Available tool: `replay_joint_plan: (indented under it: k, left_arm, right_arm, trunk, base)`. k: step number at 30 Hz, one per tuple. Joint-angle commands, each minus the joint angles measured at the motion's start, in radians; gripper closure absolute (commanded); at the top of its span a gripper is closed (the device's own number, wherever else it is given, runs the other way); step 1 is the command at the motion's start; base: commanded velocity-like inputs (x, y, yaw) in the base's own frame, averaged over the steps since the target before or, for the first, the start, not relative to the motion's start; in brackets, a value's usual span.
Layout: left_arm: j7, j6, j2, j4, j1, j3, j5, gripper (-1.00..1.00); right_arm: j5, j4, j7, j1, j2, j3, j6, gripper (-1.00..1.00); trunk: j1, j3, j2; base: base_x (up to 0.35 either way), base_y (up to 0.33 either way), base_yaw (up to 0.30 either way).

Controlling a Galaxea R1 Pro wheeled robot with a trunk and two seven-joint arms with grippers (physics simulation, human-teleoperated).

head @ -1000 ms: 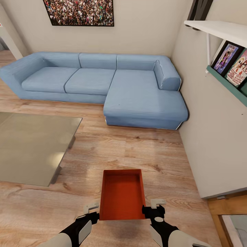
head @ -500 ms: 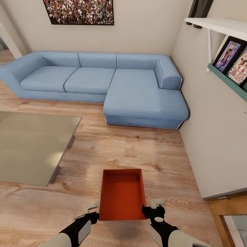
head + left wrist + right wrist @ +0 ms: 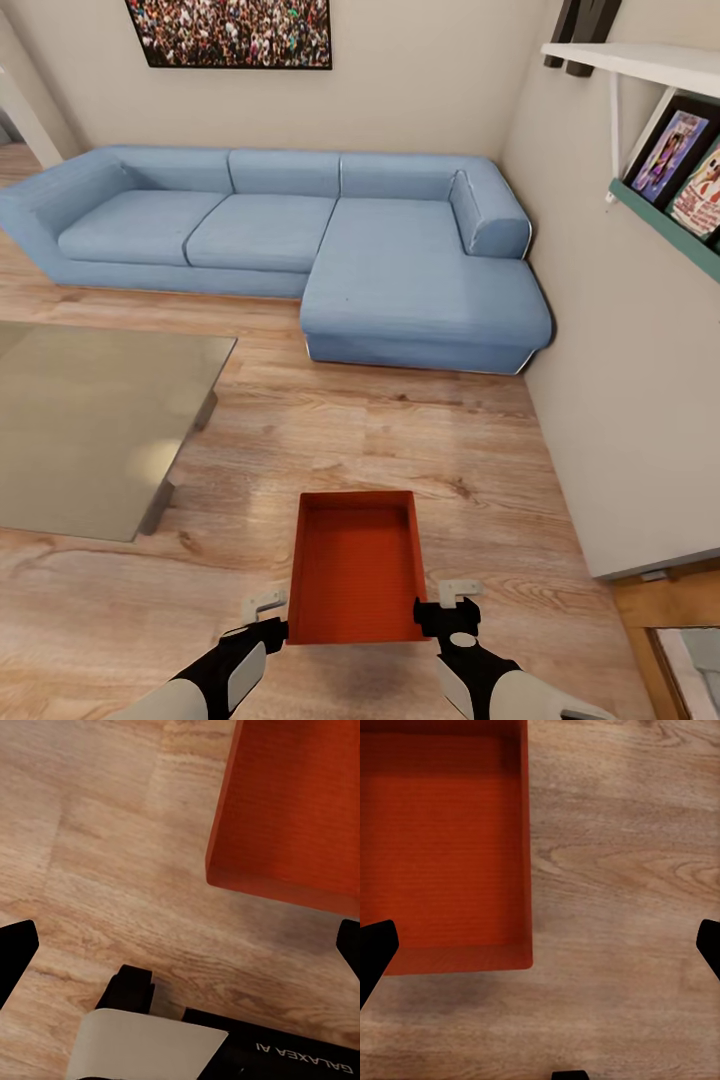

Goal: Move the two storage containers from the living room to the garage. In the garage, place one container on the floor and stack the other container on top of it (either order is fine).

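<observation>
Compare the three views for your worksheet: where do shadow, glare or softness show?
Head view: a soft sheen lies on the grey table, and the storage container looks crisp. Left wrist view: a faint shadow sits on the planks below the container's near wall; the wood grain is slightly soft. Right wrist view: a dim shadow smudges the floor beside the container's corner.

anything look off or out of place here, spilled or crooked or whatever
Nothing looks spilled or damaged. One storage container sits between the left gripper and right gripper, level and empty, square to the robot. Whether it rests on the wood floor or is lifted is unclear. The sofa and glass table look orderly.
</observation>
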Motion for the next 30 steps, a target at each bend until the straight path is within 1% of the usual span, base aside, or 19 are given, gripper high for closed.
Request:
replay_joint_plan:
  k: [1, 27, 30]
  left_arm:
    - [0.006, 0.006, 0.000, -0.002, 0.000, -0.008, 0.008, -1.00]
    - [0.006, 0.004, -0.001, -0.007, 0.000, -0.004, 0.008, -1.00]
    - [0.006, -0.004, -0.001, -0.006, 0.000, -0.004, 0.008, -1.00]
  right_arm:
    - [0.010, 0.001, -0.004, -0.001, 0.000, -0.008, -0.003, -1.00]
    - [0.010, 0.001, -0.004, 0.000, 0.000, -0.008, -0.002, -1.00]
    - [0.010, 0.001, -0.004, -0.001, 0.000, -0.008, -0.002, -1.00]
  trunk:
    - [0.004, -0.004, -0.008]
    - [0.104, -0.085, -0.190]
    - [0.115, -0.095, -0.211]
  base:
    - [0.000, 0.000, 0.000]
    - [0.000, 0.000, 0.000]
    - [0.000, 0.000, 0.000]
